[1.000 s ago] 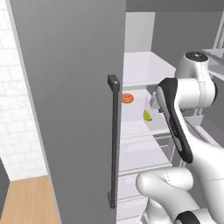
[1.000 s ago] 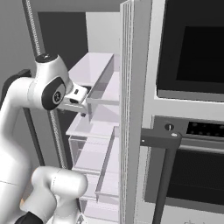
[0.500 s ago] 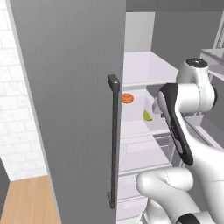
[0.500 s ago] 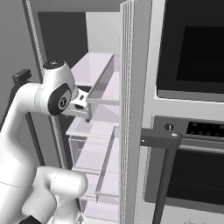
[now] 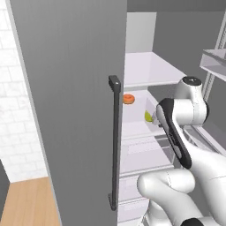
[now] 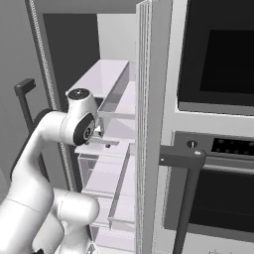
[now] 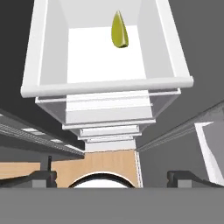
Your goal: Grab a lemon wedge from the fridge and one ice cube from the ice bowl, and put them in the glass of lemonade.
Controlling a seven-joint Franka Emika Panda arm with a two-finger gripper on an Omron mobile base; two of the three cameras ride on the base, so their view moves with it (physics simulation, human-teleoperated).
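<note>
The fridge (image 5: pixel 75 110) stands open, its grey door with a dark bar handle (image 5: pixel 114 141) swung toward me. The lemon wedge (image 5: pixel 148 116), small and yellow-green, lies on a white shelf inside. In the hand view the lemon wedge (image 7: pixel 119 29) rests near the back of that shelf (image 7: pixel 105 61). My gripper (image 7: pixel 113 177) is open and holds nothing. It hangs in front of the shelves, well short of the wedge. From the right side, the gripper (image 6: pixel 108 142) sits just past the white wrist, beside the clear door bins. The ice bowl and the glass of lemonade are out of view.
A flat round orange item (image 5: pixel 128 99) lies on the same shelf, left of the wedge. Clear drawers (image 5: pixel 145 152) sit below. The second fridge door's edge (image 6: pixel 151 99) stands close on the right, with its bar handle, and the black wall oven (image 6: pixel 218 54) beyond.
The wrist has moved down and closer to the fridge shelves, tipping the hand lower. The jaws have stayed wide open. The wedge and the orange item have not moved.
</note>
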